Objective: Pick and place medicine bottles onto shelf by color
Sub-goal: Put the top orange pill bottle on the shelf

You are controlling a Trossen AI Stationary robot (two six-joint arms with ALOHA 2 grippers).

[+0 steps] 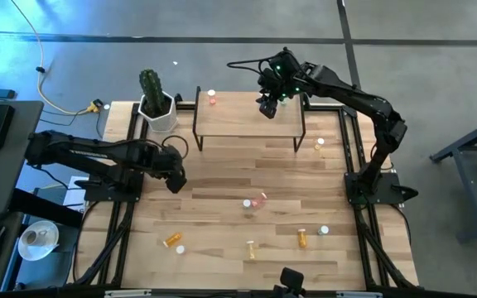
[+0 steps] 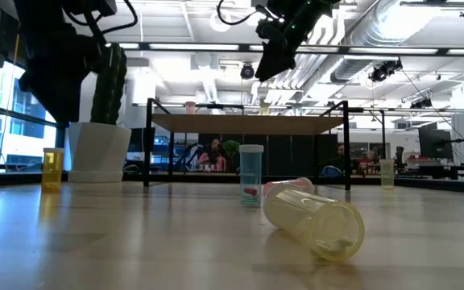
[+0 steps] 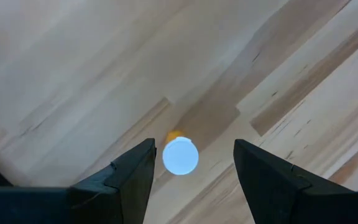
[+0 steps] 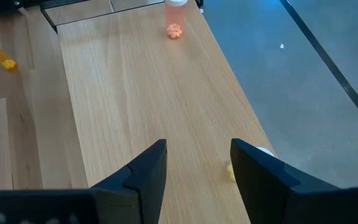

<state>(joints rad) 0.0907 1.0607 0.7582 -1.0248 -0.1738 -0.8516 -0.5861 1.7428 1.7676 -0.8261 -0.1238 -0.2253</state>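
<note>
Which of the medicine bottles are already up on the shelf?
Two: the pink-red bottle at the shelf's left end, and a yellow one beside the right gripper. The others sit on the tabletop.

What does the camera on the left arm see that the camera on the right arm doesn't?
Only the left wrist view shows an orange bottle seen from straight above, its white cap between the open fingers of the left hand, with bare tabletop all around.

Only the right wrist view shows the shelf under the open right hand, a pink bottle standing at its far end, a yellow bottle beside one finger, and grey floor.

Both show two dark fingers, light wood and small white-capped bottles.
</note>
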